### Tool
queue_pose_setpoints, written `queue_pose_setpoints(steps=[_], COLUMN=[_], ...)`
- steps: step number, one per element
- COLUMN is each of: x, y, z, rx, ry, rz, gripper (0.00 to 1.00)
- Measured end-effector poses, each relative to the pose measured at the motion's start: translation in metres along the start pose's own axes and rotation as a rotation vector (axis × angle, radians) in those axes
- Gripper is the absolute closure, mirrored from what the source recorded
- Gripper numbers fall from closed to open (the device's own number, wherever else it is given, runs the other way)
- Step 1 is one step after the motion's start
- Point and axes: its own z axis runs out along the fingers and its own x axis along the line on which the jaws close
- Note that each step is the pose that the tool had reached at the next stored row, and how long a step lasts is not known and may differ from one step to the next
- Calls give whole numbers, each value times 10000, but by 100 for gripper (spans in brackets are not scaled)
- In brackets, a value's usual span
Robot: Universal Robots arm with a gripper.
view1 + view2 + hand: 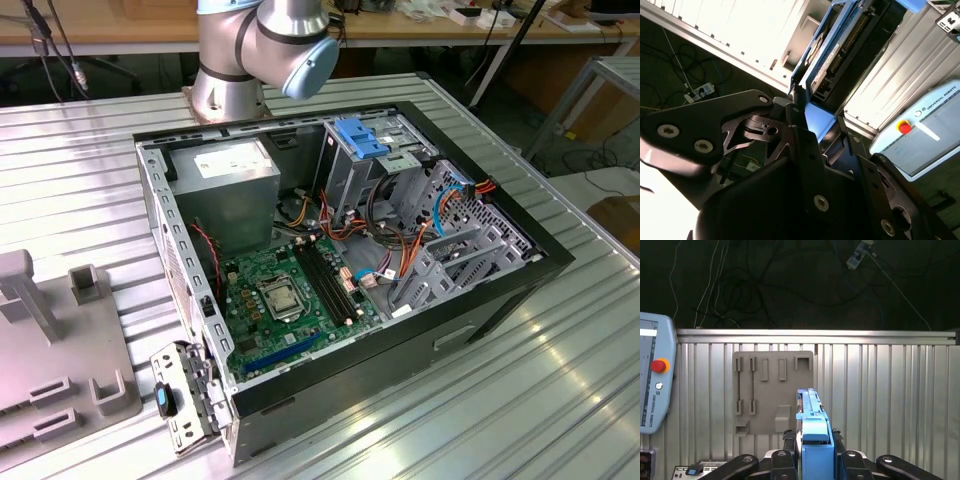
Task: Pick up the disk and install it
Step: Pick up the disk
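My hand [813,442] is clamped on the disk [810,410], a finger against each flat side, with the blue carrier edge facing the first wrist view. Beyond it lies the ribbed tabletop [890,400] with a grey slotted holder [772,385] on it. The tabletop's far edge meets dark floor [790,285]. In the exterior view the open computer case [480,300] holds a motherboard [285,300], a power supply [235,185] and a drive cage [375,170] topped by a blue latch [362,137].
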Motion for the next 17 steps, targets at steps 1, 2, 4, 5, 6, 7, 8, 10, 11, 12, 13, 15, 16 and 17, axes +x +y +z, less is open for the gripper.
queue_pose_setpoints(steps=[1,2,4,5,6,7,8,10,11,12,13,15,16,17], x=[0,0,0,0,0,0,0,1,0,1,1,1,1,1], y=[-14,-29,-63,-77,-92,-115,-138,-194,-211,-223,-242,-277,-306,-327], z=[0,0,1,1,1,1,2,3,3,3,3,3,4,4], rx=[0,0,0,0,0,-1,0,0,0,0,0,0,0,0], ry=[0,1,0,1,0,1,0,0,1,0,1,1,1,0], rz=[0,0,0,0,0,0,0,0,0,0,0,0,0,0], gripper=[63,63,63,63,63,63,63,63,63,63,63,63,63,63])
